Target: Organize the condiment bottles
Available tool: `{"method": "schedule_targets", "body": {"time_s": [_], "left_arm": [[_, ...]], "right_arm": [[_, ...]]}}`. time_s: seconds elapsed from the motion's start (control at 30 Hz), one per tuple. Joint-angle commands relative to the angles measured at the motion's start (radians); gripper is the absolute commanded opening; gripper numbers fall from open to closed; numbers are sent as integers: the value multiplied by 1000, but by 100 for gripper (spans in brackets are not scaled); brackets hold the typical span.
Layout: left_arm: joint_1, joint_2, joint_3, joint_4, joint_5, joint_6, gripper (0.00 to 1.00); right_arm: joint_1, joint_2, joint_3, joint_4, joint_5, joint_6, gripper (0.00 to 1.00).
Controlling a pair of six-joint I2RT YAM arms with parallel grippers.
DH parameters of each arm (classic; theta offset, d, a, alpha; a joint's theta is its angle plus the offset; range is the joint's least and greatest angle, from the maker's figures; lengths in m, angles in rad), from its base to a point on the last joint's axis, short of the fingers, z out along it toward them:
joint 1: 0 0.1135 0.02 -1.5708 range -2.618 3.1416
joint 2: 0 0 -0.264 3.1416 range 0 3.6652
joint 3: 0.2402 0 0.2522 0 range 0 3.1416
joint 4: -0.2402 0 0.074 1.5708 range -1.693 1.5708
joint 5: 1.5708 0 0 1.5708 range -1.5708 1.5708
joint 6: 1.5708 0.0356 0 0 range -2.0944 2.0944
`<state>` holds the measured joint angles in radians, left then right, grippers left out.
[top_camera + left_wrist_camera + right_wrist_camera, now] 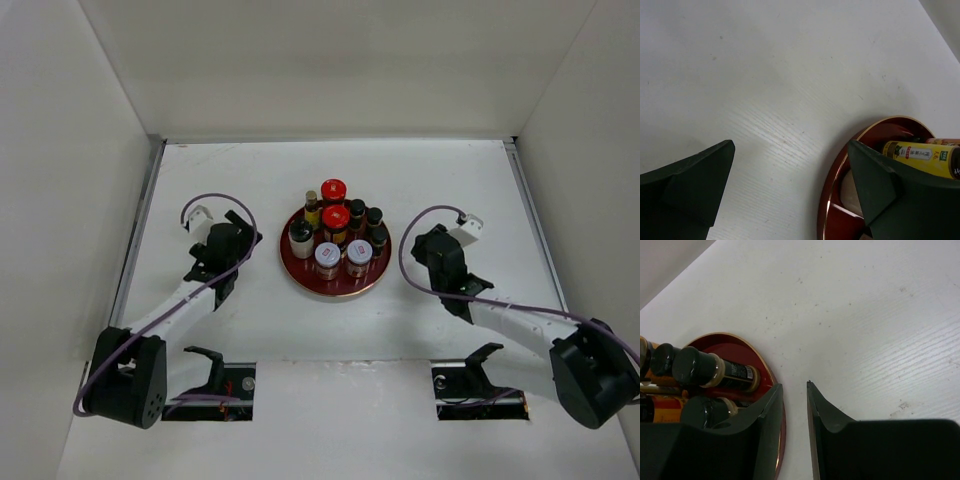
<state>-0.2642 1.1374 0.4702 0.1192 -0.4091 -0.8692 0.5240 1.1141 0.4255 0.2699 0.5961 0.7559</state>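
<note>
**Supervisor:** Report the top view.

**Operator:** I see the condiment bottles [336,232] grouped upright on the round red tray [335,291], mid-table. Two white-lidded jars [327,257] stand at the near side and two red-capped bottles [336,217] sit along the middle line. Slim black-capped bottles [375,222] are on the right and a yellowish bottle [311,206] is far left. The farthest red cap is at the tray's far edge; I cannot tell whether its base is on the tray. The left gripper [243,240] is just left of the tray and the right gripper [420,248] just right of it. Neither touches a bottle.

**Supervisor:** Left wrist view?

**Operator:** The left gripper [791,145] has its jaws spread wide over bare table [790,75], with nothing between them. The tray rim [840,170] and the yellowish bottle [920,157] show beside the right finger.

**Supervisor:** Right wrist view?

**Operator:** The right gripper [794,385] has its jaws a narrow gap apart, clamped on nothing. The tray rim [742,336] and black-capped bottles [692,367] lie to one side of it.
</note>
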Motion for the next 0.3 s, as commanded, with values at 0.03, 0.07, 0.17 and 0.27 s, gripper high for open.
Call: {"method": "schedule_targets", "body": {"time_s": [0.03,0.07,0.17,0.27], "left_arm": [[-29,16,-5,105,4,6,100],[-36,24,-4,109,4,7,100],[-37,51,21,99,10,22,100],[-46,42,18,97,3,26,100]], "right_arm": [[-2,13,25,77,4,-15,33],[0,16,25,81,4,-20,33],[0,23,27,88,2,-27,34],[3,23,30,88,-4,-29,36]]}}
